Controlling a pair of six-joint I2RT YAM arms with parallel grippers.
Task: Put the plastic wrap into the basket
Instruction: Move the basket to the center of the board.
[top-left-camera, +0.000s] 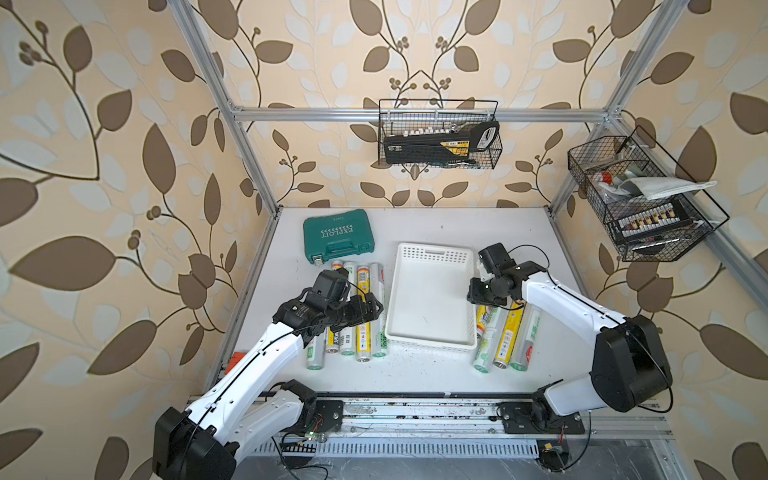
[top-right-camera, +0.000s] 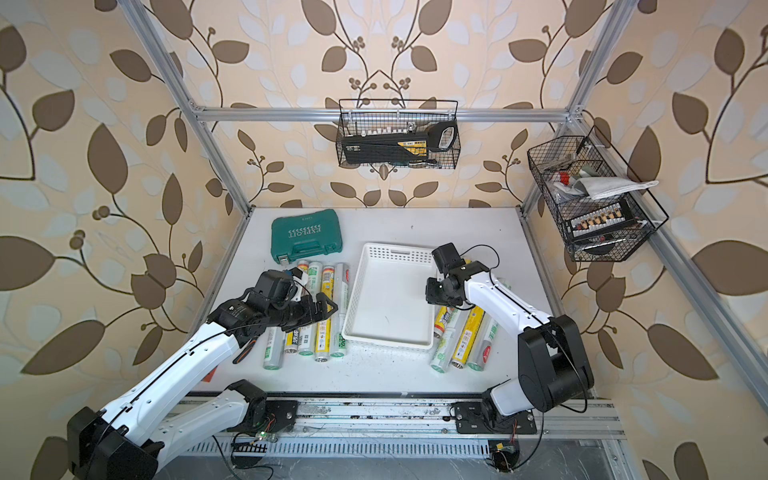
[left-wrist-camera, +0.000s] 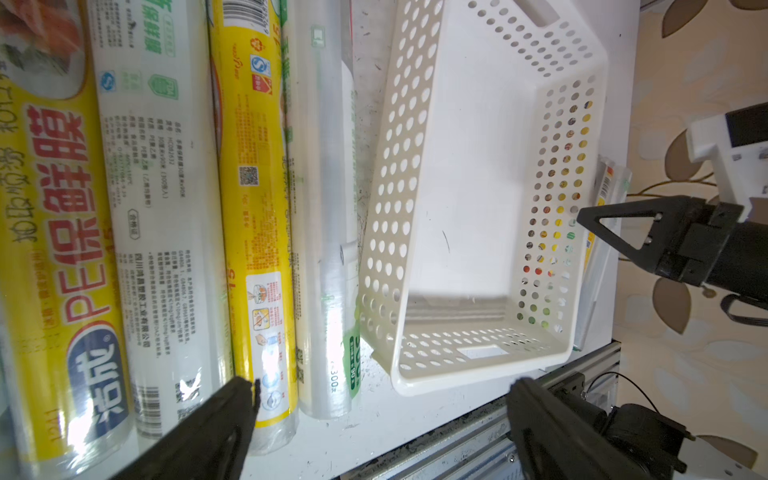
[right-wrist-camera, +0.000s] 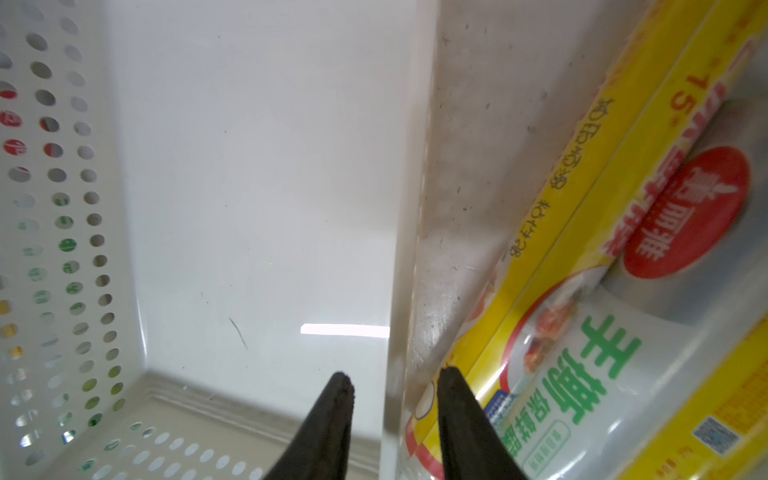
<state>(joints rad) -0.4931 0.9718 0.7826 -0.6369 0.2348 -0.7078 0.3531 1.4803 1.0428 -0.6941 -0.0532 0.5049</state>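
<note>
Left claw (left-wrist-camera: 374, 415): you are holding its jaws spread as wide as they go, with nothing between them, hovering over the near ends of the left group of rolls; in a top view it is sitting at lower centre-left (top-left-camera: 368, 309).
Right claw (right-wrist-camera: 395, 386): you are keeping its jaws only a little apart, straddling the basket's long right wall, one tip inside and one outside. Whether they are pinching that wall or standing clear of it, I cannot tell. It has no roll in it.
White basket (top-left-camera: 432, 253): it is lying empty at the centre of the table (top-left-camera: 457, 220), long axis running away from you, so rolls can drop in lengthwise.
Left rolls of plastic wrap (top-left-camera: 363, 286): five are lying side by side just left of the basket in both top views, parallel to it, the silver-white one (left-wrist-camera: 328, 208) nearest its wall.
Right rolls of plastic wrap (top-left-camera: 505, 345): about four are lying packed against the basket's right side at lower right of centre, partly under your right arm; a yellow and red one (right-wrist-camera: 582, 199) is resting nearest the wall.
Likely reason for the pose: the right claw at the wall looks like steadying or nudging the basket, while the wide left claw seems ready to span a roll.
Progress: no roll is in the basket yet.
Teal tool case (top-left-camera: 337, 239): it is sitting at upper left of the table, apart from the task.
</note>
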